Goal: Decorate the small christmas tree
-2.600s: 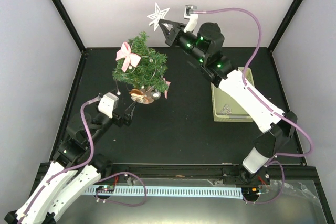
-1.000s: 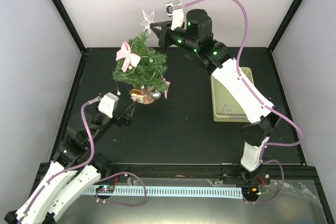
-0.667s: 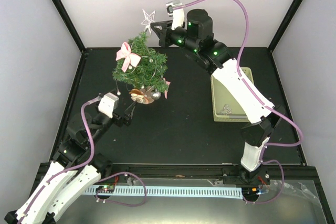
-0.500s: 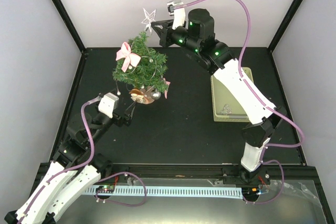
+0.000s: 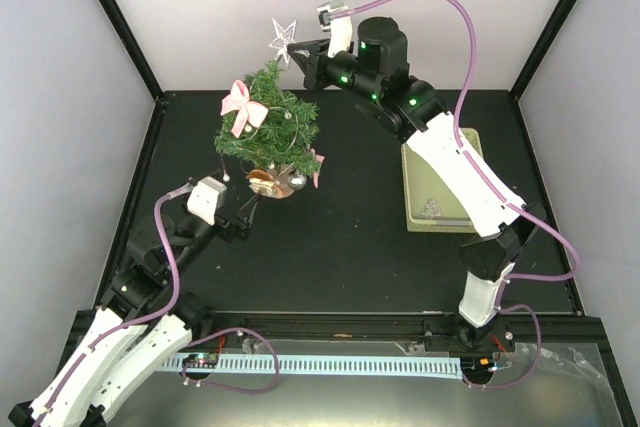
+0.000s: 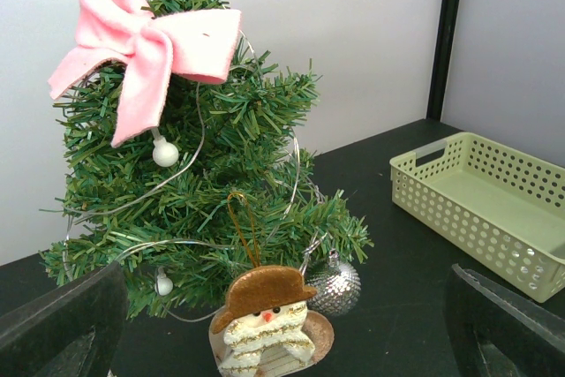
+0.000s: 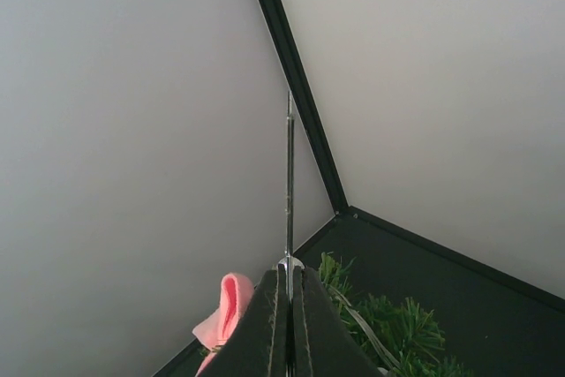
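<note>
Left jaws stand released near the small christmas tree point(image 5: 268, 127), which stands upright far left on the desk point(image 5: 350, 237), long axis vertical, tip up. Right jaws are clenched on a silver star point(image 5: 281, 37) just above and right of that tip.

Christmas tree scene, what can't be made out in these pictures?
The star: right wrist view shows it edge-on, only a thin line.
The small christmas tree: tip cut off by left wrist view's top edge.
The basket: small thing inside, too small to identify from top view.
</note>
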Robot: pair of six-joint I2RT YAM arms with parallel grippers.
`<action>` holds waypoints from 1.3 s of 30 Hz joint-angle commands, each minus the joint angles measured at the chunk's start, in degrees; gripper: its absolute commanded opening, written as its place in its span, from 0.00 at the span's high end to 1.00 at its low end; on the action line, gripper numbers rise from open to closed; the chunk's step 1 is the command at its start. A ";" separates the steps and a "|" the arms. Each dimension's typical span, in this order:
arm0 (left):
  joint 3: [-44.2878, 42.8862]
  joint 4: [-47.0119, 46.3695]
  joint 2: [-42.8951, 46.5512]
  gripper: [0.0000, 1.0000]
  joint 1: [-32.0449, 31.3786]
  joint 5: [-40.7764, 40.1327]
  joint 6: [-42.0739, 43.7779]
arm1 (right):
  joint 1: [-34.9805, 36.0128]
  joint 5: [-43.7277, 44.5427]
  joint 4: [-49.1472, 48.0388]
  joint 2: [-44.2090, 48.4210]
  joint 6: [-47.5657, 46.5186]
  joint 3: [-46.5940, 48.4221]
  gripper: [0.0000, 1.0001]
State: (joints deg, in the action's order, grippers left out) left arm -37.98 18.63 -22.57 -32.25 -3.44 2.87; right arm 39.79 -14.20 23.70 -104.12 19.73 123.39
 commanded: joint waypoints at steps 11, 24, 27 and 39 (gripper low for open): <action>0.45 0.35 0.20 0.01 0.35 -0.60 0.66 | 0.13 -1.97 2.60 -0.09 -0.78 1.77 0.99; 0.47 0.32 0.15 0.01 0.35 -0.43 0.64 | 0.14 -2.51 1.04 -0.82 -0.04 2.44 0.99; 0.45 0.25 0.03 0.01 0.35 -0.43 0.66 | 0.14 -2.30 0.74 -0.75 -0.09 2.42 0.99; 0.53 0.24 -0.08 0.01 0.40 -0.29 0.73 | 0.17 -2.95 -0.36 -0.63 0.28 2.48 0.99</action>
State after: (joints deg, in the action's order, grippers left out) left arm -37.95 18.63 -22.57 -32.25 -3.44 2.87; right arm 39.79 -15.66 25.26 -104.22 19.57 123.98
